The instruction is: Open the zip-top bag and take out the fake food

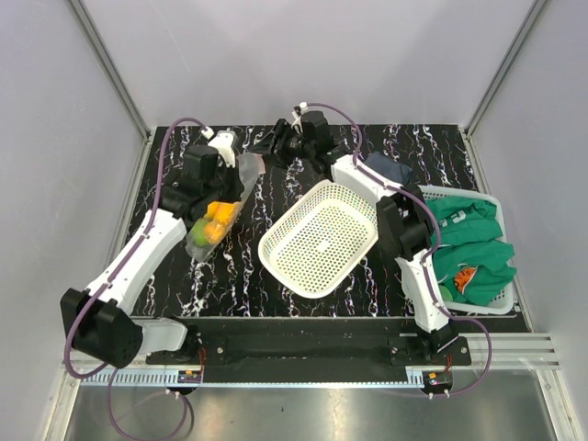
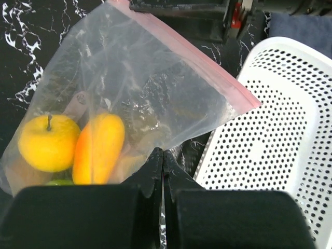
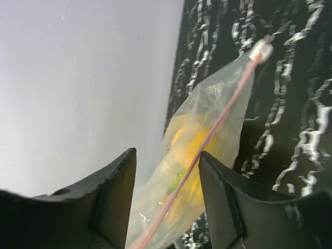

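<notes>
The zip-top bag (image 1: 235, 195) is clear and crinkly and is held up slanted above the left of the marbled black table. Its pinkish zip strip (image 2: 207, 67) runs along the upper edge. Inside sits the fake food (image 1: 214, 220): a yellow apple (image 2: 48, 142), an orange piece (image 2: 98, 148) and a bit of green (image 2: 59, 182). My left gripper (image 2: 163, 151) is shut on the bag's lower edge. My right gripper (image 3: 167, 155) reaches in from the far side. Its jaws stand apart on either side of the zip strip (image 3: 223, 116), with the fruit (image 3: 194, 145) blurred behind.
A white mesh basket (image 1: 322, 237) sits tilted at mid-table, close to the bag's right (image 2: 280, 129). A second white basket (image 1: 501, 303) at the right holds green clothing (image 1: 473, 243). A dark blue cloth (image 1: 390, 170) lies behind the right arm. Grey walls enclose the table.
</notes>
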Controlling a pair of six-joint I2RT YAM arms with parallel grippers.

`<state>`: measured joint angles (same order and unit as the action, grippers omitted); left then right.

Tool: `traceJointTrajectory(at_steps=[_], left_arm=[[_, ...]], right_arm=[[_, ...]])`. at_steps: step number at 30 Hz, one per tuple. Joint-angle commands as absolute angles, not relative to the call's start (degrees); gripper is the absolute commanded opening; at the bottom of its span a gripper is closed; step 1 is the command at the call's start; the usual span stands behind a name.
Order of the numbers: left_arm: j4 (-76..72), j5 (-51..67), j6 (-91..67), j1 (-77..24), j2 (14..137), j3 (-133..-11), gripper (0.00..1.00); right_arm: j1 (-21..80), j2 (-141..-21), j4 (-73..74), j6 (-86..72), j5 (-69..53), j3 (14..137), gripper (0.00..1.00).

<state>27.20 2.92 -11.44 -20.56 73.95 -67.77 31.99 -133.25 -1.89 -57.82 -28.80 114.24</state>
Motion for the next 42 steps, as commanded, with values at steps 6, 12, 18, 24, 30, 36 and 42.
traceJointTrajectory(at_steps=[6,12,18,24,30,36,42], left_arm=[[24.87,2.91,-13.1,-20.39,65.92,-63.2,0.0],[26.45,2.9,-13.44,-20.39,63.29,-62.58,0.04],[26.72,6.5,-13.27,-20.39,58.98,-63.98,0.69],[27.94,5.11,-11.69,-21.35,60.81,-68.37,0.93],[28.39,-2.17,-10.64,-24.26,62.75,-70.84,0.92],[30.05,-4.83,-10.02,-24.52,63.98,-72.15,0.84],[33.58,-9.49,-10.02,-24.26,64.34,-72.95,0.27]], right_arm=[[35.51,-129.91,-5.19,-61.87,-31.56,117.86,0.2],[37.53,-127.27,-3.7,-61.26,-29.36,116.89,0.0],[39.55,-122.79,-0.27,-58.19,-23.75,114.79,0.0],[41.66,-118.39,5.97,-56.07,-17.07,113.91,0.0],[44.73,-115.84,11.68,-56.42,-10.04,115.4,0.0],[47.64,-115.75,15.03,-58.44,-5.01,117.6,0.0],[47.99,-113.91,15.38,-57.84,-3.78,116.1,0.02]])
